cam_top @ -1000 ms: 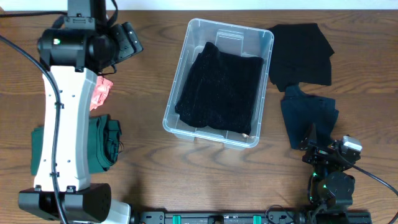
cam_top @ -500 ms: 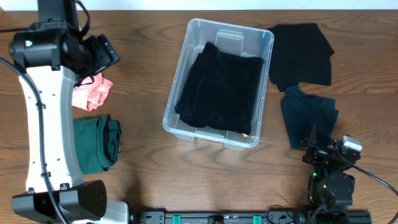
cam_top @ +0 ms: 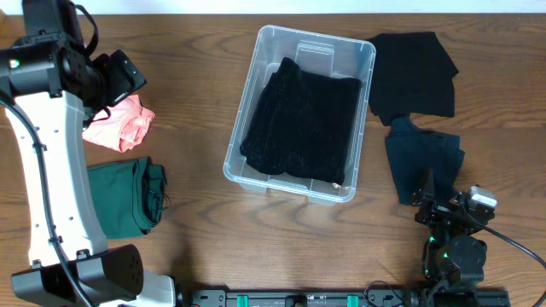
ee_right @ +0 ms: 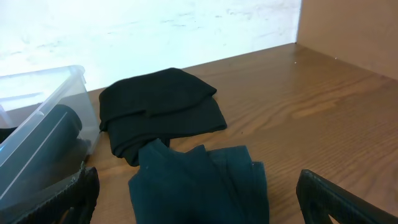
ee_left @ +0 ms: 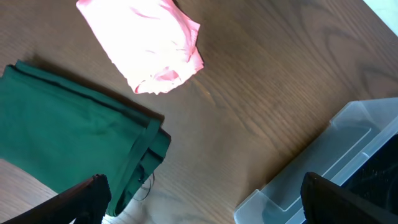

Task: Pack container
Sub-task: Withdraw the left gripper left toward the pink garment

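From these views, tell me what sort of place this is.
Likely a robot lab workbench: a white robot arm over a wooden table, a clear plastic container holding a black garment, folded green clothing nearby.

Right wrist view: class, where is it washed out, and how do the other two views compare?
Right wrist view: backdrop beyond the table blown out white, black cloth sharp. Left wrist view: evenly lit, pink cloth crisp. Overhead view: pale highlights on the container rim.
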Tool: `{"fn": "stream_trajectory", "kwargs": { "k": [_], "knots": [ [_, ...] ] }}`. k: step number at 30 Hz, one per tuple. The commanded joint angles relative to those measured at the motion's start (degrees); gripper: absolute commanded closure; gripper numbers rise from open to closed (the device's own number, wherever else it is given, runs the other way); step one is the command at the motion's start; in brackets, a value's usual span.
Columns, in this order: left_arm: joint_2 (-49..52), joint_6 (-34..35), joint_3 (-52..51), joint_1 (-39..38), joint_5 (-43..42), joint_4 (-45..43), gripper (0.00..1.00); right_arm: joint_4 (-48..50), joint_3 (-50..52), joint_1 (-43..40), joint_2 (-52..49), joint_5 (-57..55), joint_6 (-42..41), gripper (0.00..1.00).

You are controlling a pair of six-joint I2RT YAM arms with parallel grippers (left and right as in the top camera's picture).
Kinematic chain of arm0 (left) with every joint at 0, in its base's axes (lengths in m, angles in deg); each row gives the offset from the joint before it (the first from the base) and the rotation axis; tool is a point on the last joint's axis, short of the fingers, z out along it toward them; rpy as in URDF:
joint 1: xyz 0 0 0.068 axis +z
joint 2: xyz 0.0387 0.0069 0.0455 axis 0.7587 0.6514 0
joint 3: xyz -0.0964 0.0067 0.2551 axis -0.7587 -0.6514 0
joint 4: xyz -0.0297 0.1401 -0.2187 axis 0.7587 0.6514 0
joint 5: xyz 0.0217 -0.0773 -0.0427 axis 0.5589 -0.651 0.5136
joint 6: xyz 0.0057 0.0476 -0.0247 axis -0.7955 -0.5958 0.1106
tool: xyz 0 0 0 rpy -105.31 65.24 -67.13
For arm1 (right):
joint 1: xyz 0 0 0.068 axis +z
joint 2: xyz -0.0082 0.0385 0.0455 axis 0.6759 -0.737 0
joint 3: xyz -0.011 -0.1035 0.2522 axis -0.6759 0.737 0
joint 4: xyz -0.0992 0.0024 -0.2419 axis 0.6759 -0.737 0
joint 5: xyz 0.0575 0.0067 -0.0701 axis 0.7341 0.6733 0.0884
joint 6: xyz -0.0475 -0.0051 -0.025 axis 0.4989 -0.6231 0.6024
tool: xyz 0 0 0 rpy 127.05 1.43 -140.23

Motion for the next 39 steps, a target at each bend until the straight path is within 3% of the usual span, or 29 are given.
{"fn": "stream_trajectory", "kwargs": {
  "k": [1, 13, 21, 25, 33, 39],
  "knots": [
    [-0.4, -0.8, 0.5, 0.3, 0.7, 0.5, 0.02, -0.1, 0.2, -0.3, 0.2, 0.0, -0.6, 0.01],
    [-0.4, 0.5, -0.5, 0.8, 0.7, 0.4, 0.02, -0.1, 0.2, -0.3, 0.2, 0.0, -0.6, 0.01],
    [-0.4, 6.8, -8.5, 11.1, -0.9, -4.3, 0.02, -0.1, 0.2, -0.3, 0.2, 0.0, -0.6, 0.01],
    [-0.4, 4.6, -13.2, 17.2, -10.6, -9.1, 0.02, -0.1, 0.2, -0.3, 0.2, 0.0, -0.6, 0.01],
    [-0.3, 4.3, -25.0, 26.3, -22.2, -24.5, 0.02, -0.1, 0.2, -0.3, 0.2, 0.0, -0.6, 0.01],
    [0.9, 5.8, -32.5, 29.2, -24.1, -34.5, 0.02, -0.1, 0.2, -0.3, 0.2, 0.0, -0.6, 0.01]
  ]
}}
